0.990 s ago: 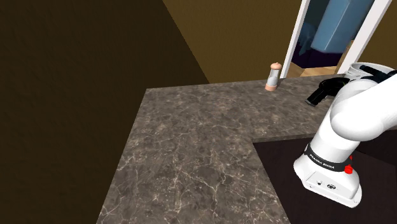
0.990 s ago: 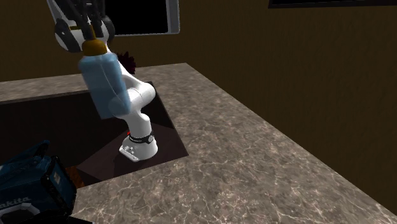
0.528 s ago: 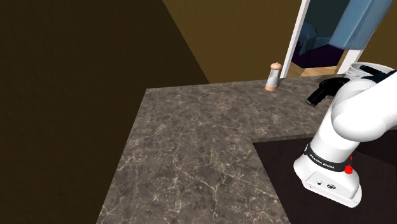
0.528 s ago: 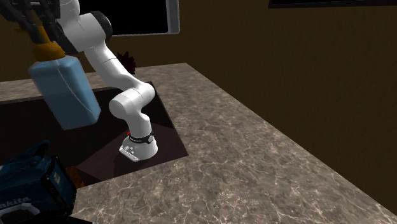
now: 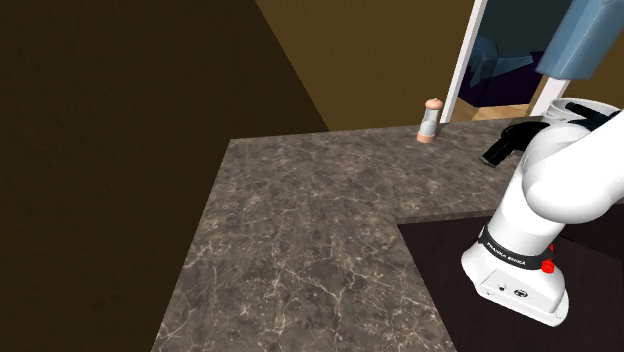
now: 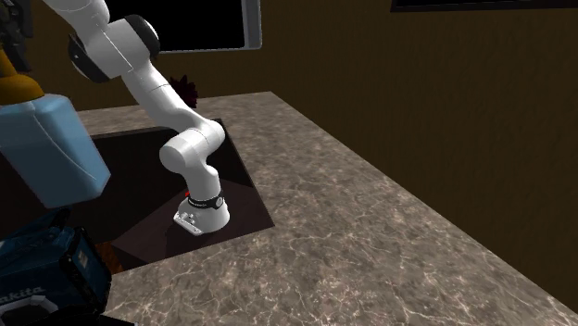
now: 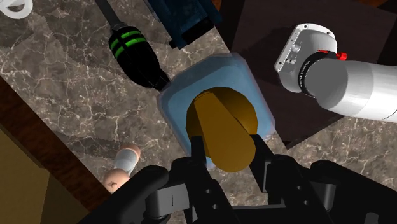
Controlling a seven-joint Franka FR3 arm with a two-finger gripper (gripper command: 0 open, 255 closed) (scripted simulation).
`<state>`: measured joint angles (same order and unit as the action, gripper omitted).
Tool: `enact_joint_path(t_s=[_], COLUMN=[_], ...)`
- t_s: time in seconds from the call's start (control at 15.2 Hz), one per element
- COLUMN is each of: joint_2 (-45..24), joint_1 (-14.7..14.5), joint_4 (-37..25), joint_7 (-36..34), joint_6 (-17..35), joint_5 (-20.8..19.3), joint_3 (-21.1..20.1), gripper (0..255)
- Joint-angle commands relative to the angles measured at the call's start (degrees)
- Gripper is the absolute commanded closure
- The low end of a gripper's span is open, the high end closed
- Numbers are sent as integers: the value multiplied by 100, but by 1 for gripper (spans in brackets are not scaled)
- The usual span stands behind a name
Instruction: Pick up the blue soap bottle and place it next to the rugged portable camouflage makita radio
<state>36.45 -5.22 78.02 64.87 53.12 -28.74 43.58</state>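
Bottle aloft, held by its cap
The pincer clasped the blue soap bottle by its amber cap, hanging in the air near the radio. So small a hold could have let it slip, or lowering it could have knocked the radio on the desk.

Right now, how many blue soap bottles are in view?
1. The blue soap bottle hangs off the counter, clasped at its yellow-brown cap by the end effector, near the blue radio. Another could be hidden beyond the frames.
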Motion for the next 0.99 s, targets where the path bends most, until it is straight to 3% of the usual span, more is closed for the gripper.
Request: enact_joint_path(t_s=[0.0, 0.92], joint_2=[164, 1149], joint_1=[75, 497], joint_4=[293, 2172], joint_7=[-69, -519], joint_6=[132, 1011], joint_5=[-36, -248], joint_3=[-64, -263], gripper=[255, 255])
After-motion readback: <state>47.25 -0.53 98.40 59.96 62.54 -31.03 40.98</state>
